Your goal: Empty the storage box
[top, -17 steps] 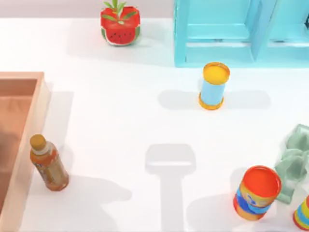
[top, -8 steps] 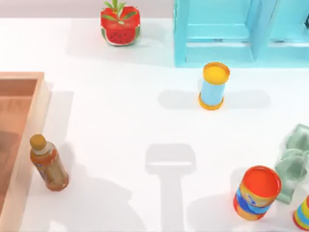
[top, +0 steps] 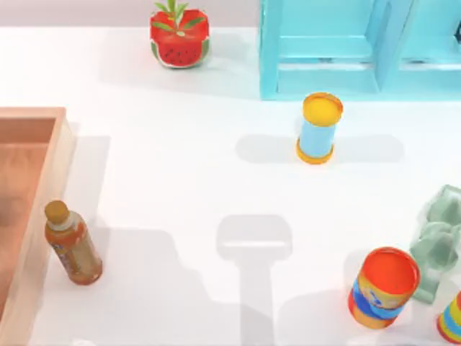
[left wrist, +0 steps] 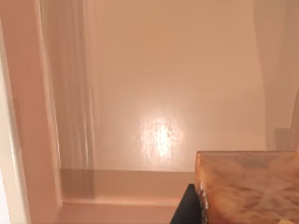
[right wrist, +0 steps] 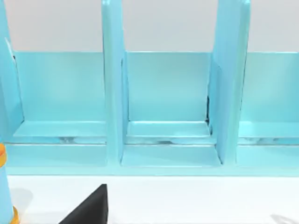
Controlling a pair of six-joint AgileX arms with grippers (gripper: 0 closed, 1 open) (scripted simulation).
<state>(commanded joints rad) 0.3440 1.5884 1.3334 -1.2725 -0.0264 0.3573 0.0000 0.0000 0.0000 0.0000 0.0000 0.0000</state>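
Left gripper (left wrist: 189,205): over the storage box (top: 43,216) interior at table's left edge, finger state unclear | bottle (top: 72,243) upright just outside the rim, unmoved | right arm parked facing shelf (right wrist: 163,116)

The storage box (top: 43,216) is set at the left edge of the table in the top view, cut off by the picture's left and bottom borders. It is a large, shallow, open-topped box of light orange-tan colour with thick raised rims. Its far rim and right rim meet in a square corner. In the left wrist view the smooth inner floor (left wrist: 177,84) is seen, with a glossy highlight on it.
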